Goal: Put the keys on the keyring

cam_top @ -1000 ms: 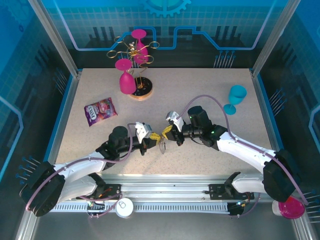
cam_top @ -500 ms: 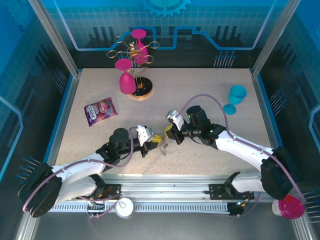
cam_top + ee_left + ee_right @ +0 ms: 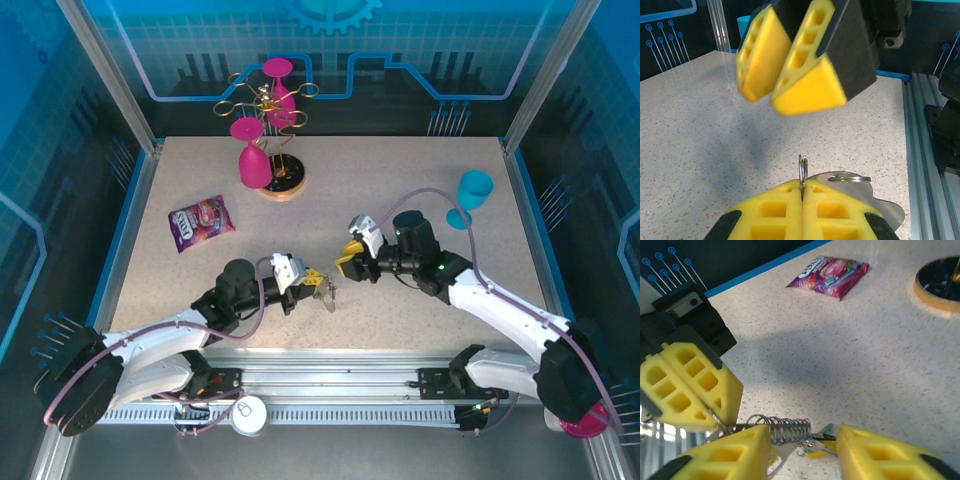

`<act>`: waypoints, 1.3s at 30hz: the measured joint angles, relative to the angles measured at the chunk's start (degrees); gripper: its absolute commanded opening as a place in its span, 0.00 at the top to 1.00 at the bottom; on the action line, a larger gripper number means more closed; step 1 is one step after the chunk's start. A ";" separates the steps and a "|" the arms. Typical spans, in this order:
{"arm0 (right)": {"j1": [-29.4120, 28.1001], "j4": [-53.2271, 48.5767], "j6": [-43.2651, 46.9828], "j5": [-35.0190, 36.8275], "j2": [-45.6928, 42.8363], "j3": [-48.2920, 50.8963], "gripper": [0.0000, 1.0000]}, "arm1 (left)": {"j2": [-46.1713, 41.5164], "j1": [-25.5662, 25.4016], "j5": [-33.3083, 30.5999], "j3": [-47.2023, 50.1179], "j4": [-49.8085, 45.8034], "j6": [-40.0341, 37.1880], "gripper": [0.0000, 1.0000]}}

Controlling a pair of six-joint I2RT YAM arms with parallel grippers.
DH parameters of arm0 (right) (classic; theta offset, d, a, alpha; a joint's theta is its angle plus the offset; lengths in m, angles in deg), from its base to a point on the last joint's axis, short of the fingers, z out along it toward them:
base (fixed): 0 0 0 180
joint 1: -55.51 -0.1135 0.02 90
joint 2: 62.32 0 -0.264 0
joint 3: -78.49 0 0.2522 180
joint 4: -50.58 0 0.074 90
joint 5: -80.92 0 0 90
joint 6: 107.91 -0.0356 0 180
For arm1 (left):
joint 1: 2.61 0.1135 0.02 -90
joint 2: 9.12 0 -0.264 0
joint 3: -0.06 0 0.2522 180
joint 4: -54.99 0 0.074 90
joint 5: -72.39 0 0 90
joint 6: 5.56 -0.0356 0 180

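Keyring (image 3: 802, 169) clamped edge-on in left gripper (image 3: 311, 279) jaws well above mid-surface (image 3: 420, 170), keys (image 3: 326, 297) just below. Right gripper (image 3: 346, 261) jaws apart, close beside. Rack (image 3: 286, 186) at far edge holds inverted pink glasses (image 3: 254, 165). Right wrist view resolves coiled spring (image 3: 788, 429) low between its jaws.

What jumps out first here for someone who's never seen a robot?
In the middle of the table, the yellow-fingered left gripper pinches a thin keyring, with the right gripper open just opposite it. Behind them, bright pink glasses cluster at a gold rack on the far left.
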 measured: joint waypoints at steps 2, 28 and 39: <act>0.66 0.72 1.22 -0.74 -2.49 1.75 0.53 | 0.00 0.00 0.13 0.31 0.90 0.11 1.00; -1.66 10.82 18.40 -14.93 0.50 8.83 0.77 | 5.55 0.02 9.20 0.48 9.86 1.68 1.00; -2.43 13.07 18.10 -16.87 1.09 8.83 1.00 | 5.60 0.11 9.55 0.63 10.47 1.70 1.00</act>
